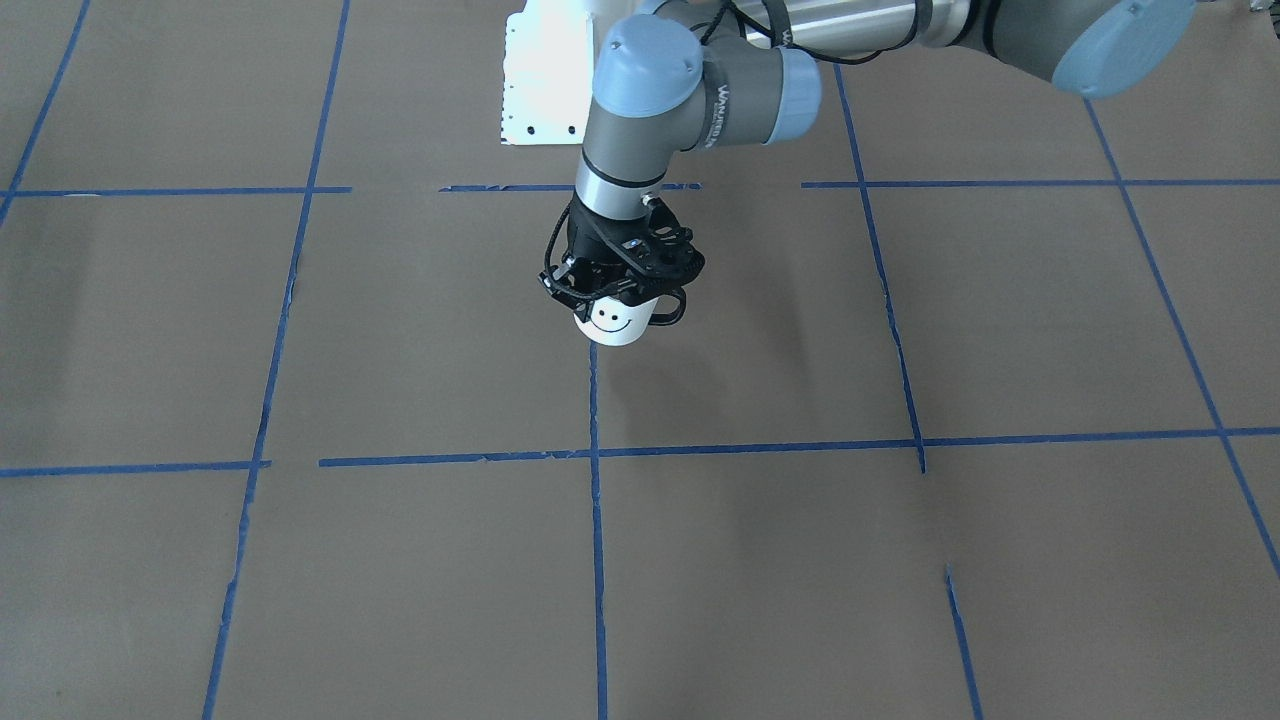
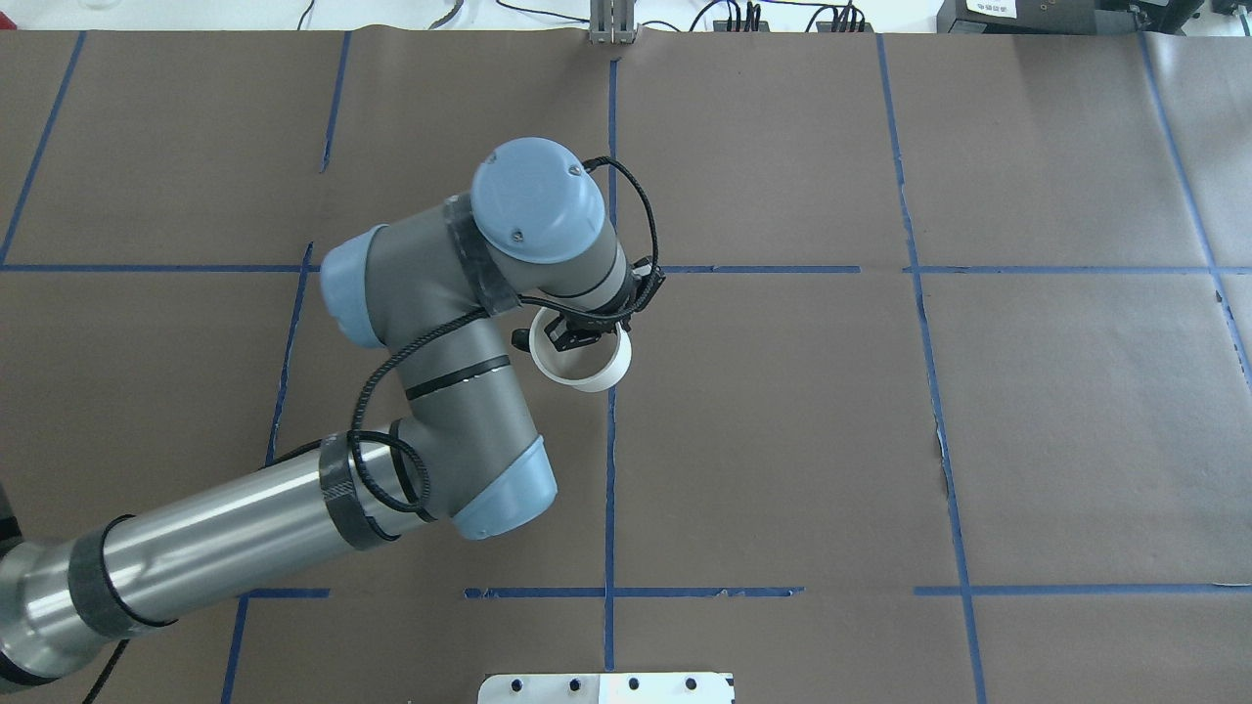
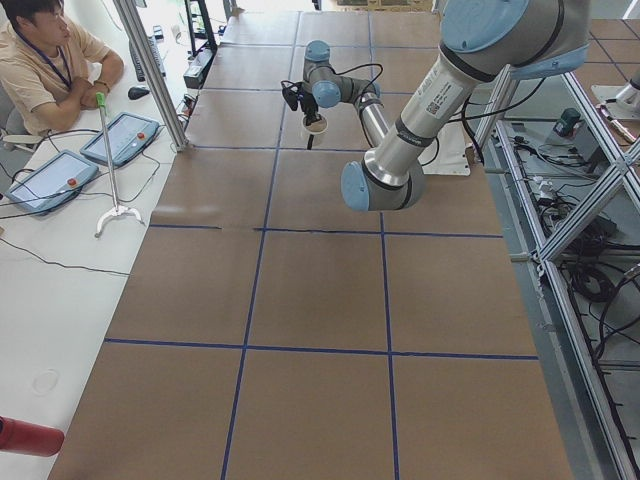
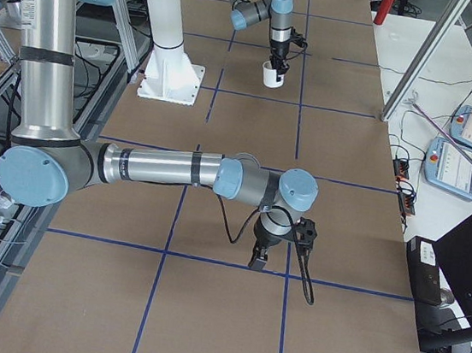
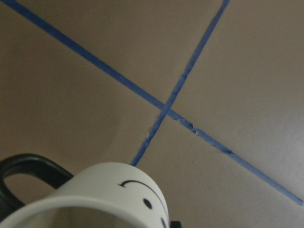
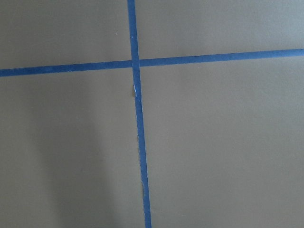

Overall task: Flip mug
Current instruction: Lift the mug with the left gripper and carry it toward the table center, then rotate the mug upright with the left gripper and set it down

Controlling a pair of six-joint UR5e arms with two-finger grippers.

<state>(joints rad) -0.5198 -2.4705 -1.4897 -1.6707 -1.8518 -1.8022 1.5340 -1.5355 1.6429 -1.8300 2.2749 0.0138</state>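
Observation:
The white mug (image 1: 612, 322) with a black smiley face and a black loop handle hangs mouth-up from my left gripper (image 1: 616, 296), near a crossing of blue tape lines. The gripper comes down from above and is shut on the mug's rim (image 2: 583, 369), with one finger inside the mouth. The left wrist view shows the rim and face (image 5: 116, 192) at its bottom edge. The mug's base is clear of the table. My right gripper (image 4: 263, 250) shows only in the exterior right view, low over bare paper; it is open.
The table is covered in brown paper with a blue tape grid (image 1: 596, 452). The robot's white base plate (image 2: 606, 687) sits at the near edge. An operator (image 3: 40, 60) sits beyond the table with tablets (image 3: 125, 140) and a stand.

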